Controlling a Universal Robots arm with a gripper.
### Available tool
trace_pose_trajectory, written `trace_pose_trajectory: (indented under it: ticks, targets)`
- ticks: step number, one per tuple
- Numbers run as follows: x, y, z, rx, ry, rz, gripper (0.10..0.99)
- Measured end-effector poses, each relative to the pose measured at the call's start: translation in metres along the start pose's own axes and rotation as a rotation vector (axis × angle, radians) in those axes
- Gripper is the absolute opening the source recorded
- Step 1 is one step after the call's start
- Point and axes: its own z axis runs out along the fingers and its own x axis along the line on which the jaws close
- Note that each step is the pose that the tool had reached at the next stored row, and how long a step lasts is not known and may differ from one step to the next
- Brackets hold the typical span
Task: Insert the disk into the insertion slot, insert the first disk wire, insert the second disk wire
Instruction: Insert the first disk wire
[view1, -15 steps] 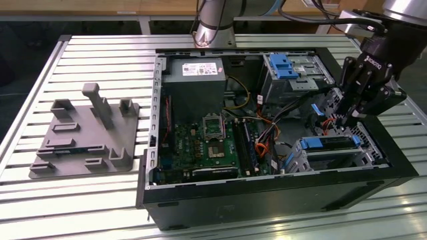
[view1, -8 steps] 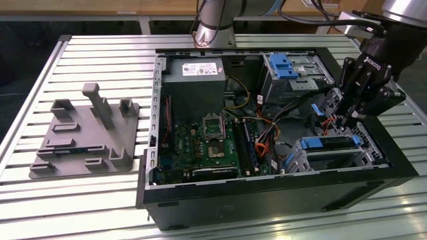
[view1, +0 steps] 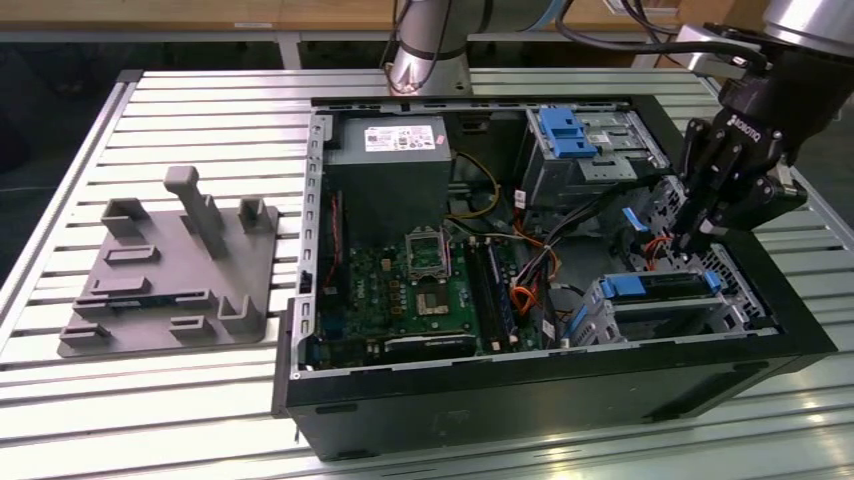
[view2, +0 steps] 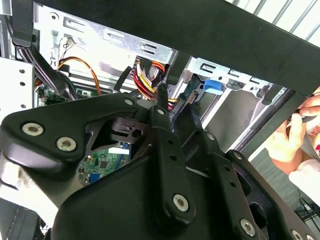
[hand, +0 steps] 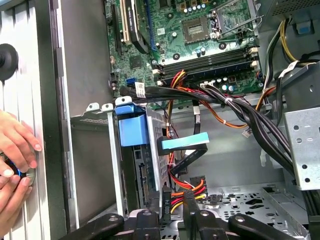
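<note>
I have the disk (view1: 663, 286) sitting in the slot (view1: 681, 318), at the exterior view's right inside the case (view1: 534, 400), its blue frame showing at the top. My jaws are down in the case just beside it, part open around a black plug (hand: 167, 199) with red, yellow and orange wires. A person's hands (hand: 15, 160) are just outside the case wall.

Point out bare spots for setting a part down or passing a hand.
Free: slatted table around the grey fixture. Inside the case, crowded: cables cross between motherboard and disk, with the gripper part open beside the disk.
</note>
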Motion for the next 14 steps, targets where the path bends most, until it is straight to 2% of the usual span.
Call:
trace_pose_trajectory:
  ticks: [7,9,10,11,12,13,14]
  targets:
    - [-0.0003,-0.0006,0.0008,0.0,0.0003,0.0,0.325]
    - [-0.0004,-0.0006,0.0009,0.0,0.0027,0.0,0.325]
    - [-0.0003,-0.0006,0.0008,0.001,0.0046,0.001,0.314]
    - [-0.0003,-0.0006,0.0008,0.001,0.0058,0.001,0.243]
    - [-0.0003,-0.0006,0.0009,0.001,0.0071,0.001,0.243]
    - [-0.0004,-0.0006,0.0009,0.001,0.009,0.001,0.18]
    - [-0.0004,-0.0005,0.001,0.002,0.0115,0.001,0.165]
